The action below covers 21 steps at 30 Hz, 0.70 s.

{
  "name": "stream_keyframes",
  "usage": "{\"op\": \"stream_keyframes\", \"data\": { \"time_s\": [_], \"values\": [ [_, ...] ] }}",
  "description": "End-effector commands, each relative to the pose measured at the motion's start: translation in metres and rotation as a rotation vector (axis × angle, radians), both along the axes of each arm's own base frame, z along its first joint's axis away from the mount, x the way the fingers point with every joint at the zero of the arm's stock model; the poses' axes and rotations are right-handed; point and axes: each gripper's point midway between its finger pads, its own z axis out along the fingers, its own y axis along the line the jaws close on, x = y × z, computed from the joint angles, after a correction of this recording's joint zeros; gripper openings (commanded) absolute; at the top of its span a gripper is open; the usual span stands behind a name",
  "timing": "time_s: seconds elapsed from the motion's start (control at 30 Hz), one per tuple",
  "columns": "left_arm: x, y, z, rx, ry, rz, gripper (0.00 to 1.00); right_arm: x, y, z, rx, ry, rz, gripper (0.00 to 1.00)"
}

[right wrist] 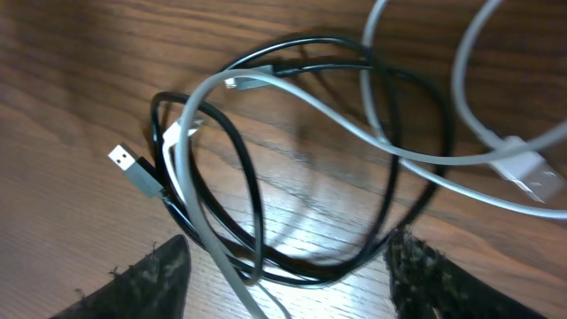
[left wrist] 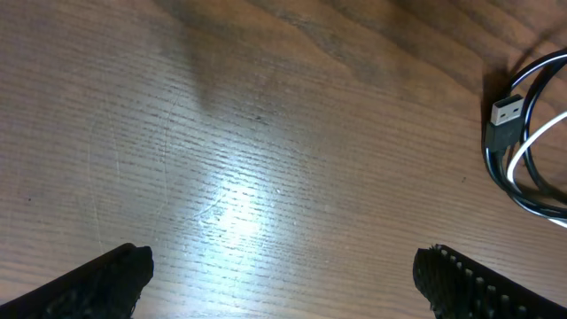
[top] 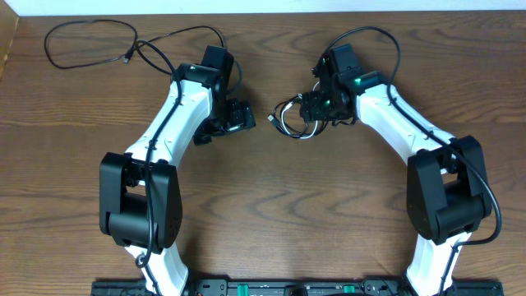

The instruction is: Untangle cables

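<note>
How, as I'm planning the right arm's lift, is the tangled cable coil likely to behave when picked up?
Probably floppy: the coil lies in loose loops, so it should droop from the right gripper. Likely light, the cords being thin. The white cable threads through the black cables, so it may drag along.

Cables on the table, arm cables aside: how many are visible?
3. One black cable lies loose at the far left; a second black cable and a white cable are tangled under the right gripper. More may hide there.
</note>
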Motion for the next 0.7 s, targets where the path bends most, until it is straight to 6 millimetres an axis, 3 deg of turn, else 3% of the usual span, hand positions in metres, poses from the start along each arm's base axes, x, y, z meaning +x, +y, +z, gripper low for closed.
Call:
{"op": "stream_keyframes", "data": {
  "time_s": [0.0, 0.07, 0.27, 0.4, 0.53, 0.67],
  "values": [
    [-0.002, 0.003, 0.002, 0.012, -0.002, 0.008, 0.99, 0.003, 0.011, 0.01, 0.031, -0.039, 0.041, 0.53],
    [-0.002, 0.003, 0.002, 0.012, -0.003, 0.007, 1.0, 0.004, 0.011, 0.01, 0.028, -0.044, 0.039, 0.45],
    [-0.002, 0.003, 0.002, 0.012, -0.002, 0.008, 1.0, 0.006, 0.006, 0.008, 0.003, -0.052, 0.027, 0.02],
    [-0.002, 0.003, 0.002, 0.012, -0.003, 0.007, 1.0, 0.005, 0.008, 0.015, 0.023, -0.05, 0.024, 0.01],
    [-0.002, 0.003, 0.002, 0.012, -0.002, 0.008, 1.0, 0.006, 0.007, 0.055, 0.065, -0.098, 0.002, 0.01],
    [-0.002, 0.003, 0.002, 0.012, -0.002, 0.008, 1.0, 0.004, 0.006, 0.126, 0.118, -0.237, 0.003, 0.01]
  ]
}}
